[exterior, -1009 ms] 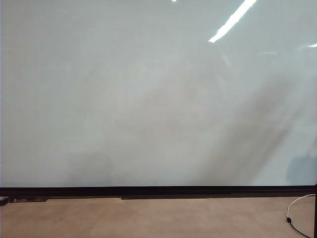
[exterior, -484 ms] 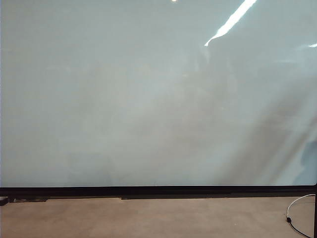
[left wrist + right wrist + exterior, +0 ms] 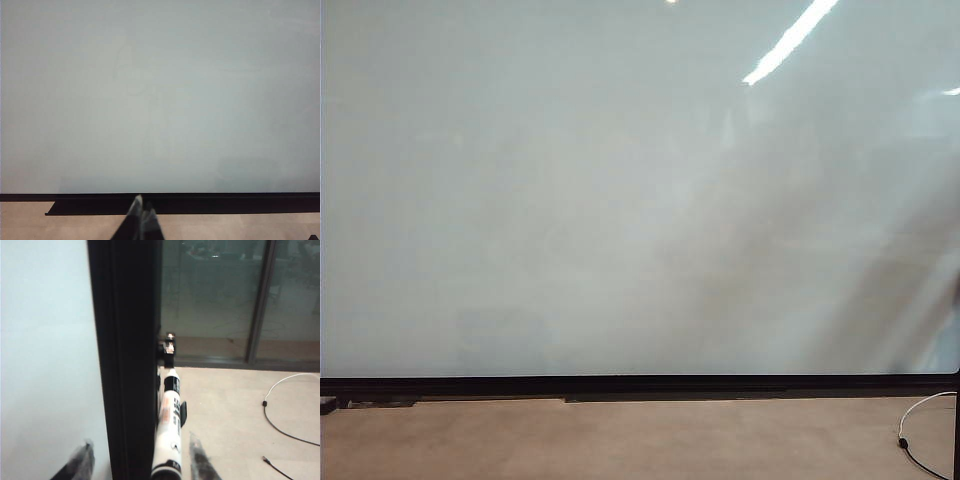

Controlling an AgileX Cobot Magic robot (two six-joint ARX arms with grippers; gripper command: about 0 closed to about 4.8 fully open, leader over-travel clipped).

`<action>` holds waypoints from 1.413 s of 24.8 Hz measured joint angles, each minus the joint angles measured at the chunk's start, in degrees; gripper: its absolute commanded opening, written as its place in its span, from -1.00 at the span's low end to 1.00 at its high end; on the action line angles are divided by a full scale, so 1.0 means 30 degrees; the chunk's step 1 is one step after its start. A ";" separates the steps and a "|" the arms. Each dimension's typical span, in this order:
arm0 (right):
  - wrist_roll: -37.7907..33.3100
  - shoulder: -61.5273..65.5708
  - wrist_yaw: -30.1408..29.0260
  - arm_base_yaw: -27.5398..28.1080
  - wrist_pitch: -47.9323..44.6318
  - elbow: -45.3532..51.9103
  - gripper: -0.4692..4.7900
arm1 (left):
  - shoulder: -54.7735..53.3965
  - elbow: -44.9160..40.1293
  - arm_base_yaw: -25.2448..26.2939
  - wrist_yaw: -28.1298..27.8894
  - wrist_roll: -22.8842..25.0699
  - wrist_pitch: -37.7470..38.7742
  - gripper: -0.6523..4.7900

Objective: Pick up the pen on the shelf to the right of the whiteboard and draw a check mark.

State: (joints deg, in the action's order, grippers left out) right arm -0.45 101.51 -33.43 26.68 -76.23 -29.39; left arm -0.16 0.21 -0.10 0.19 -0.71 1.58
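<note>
- Beside whiteboard [image 3: 45, 340] frame [image 3: 127, 365], pen [image 3: 169, 430] stands lengthwise along it, lower end cropped.
- Right gripper [image 3: 140, 462] spread wide, straddling pen.
- Left gripper [image 3: 140, 220] tips together, clenched, empty.

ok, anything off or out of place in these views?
Nothing stands out. The pen sits in its holder on the whiteboard frame, between the open right tool's fingers. Board unmarked. Left tool is shut near the bottom frame.

Soft, even light washes my whiteboard [image 3: 620, 200], with a bright streak of glare near its top right and broad faint shadows slanting across the right half. My left gripper [image 3: 141, 222] is a blur. My right gripper [image 3: 140, 462] tips are out of focus; the pen [image 3: 168, 432] looks fairly sharp.
</note>
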 measured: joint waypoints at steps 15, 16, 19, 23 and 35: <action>-0.0765 0.3038 -0.0860 0.0189 -0.1290 -0.2288 0.11 | -0.0007 0.0000 0.0000 0.0000 0.0000 0.0000 -0.78; -0.0838 0.3140 -0.0911 0.0255 -0.1297 -0.2382 0.11 | -0.0007 0.0000 0.0000 0.0000 0.0007 0.0000 -0.78; -0.1144 0.3563 -0.1494 0.0430 -0.1326 -0.2761 0.11 | -0.0007 0.0000 0.0000 0.0000 0.0007 0.0000 -0.78; -0.1494 0.3949 -0.1931 0.0423 -0.1297 -0.3067 0.11 | -0.0007 0.0000 0.0000 0.0000 0.0007 0.0000 -0.78; -0.2135 0.4102 -0.2084 0.0335 -0.1341 -0.3614 0.10 | -0.0007 0.0000 0.0000 0.0000 0.0000 0.0000 -0.78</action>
State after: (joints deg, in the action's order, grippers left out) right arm -6.85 113.82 -39.68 27.68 -80.25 -40.23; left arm -0.19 0.21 -0.10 0.19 -0.71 1.58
